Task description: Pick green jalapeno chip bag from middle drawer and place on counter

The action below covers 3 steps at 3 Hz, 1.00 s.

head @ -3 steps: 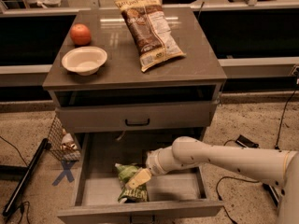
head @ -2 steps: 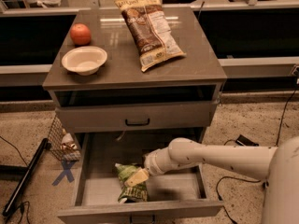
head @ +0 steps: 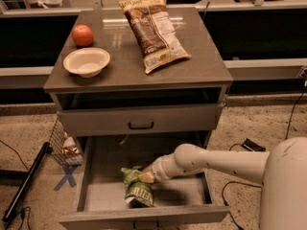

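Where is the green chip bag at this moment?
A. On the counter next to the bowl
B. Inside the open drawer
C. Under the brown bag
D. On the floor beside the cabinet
B: the green bag lies in the open drawer, and the end effector is down in that drawer at the bag's upper end.

The hand (head: 145, 177) has moved down inside the middle drawer (head: 103, 195) and now sits at the top edge of the green jalapeno chip bag (head: 138, 193). The robot arm (head: 225, 162) edged left, then drew back to the right. Its bulky rear section fills more of the lower right corner. The bag looks narrower and more upright.
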Motion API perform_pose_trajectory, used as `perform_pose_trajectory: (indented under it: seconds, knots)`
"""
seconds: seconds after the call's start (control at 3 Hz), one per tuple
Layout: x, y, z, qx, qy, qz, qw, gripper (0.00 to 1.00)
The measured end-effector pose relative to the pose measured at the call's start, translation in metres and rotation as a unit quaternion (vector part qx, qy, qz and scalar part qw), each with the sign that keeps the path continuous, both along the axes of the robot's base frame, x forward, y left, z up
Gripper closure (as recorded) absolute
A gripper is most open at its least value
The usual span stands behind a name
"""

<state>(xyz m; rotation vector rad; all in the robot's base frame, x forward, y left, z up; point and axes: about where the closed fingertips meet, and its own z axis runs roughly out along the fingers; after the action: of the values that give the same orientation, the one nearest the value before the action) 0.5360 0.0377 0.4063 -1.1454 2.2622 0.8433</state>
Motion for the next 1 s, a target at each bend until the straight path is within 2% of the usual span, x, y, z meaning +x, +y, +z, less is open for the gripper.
perform_pose_trajectory:
  seconds: [0.33,0.67,1.0]
  knots:
    - [-0.008,-0.002,0.032,0.019,-0.048,0.006,0.9986,0.93]
    - [-0.049,-0.001,0.111,0.073,-0.132,0.055,0.9870,1.00]
    - [-0.085,0.000,0.181,0.129,-0.189,0.110,0.9673,1.00]
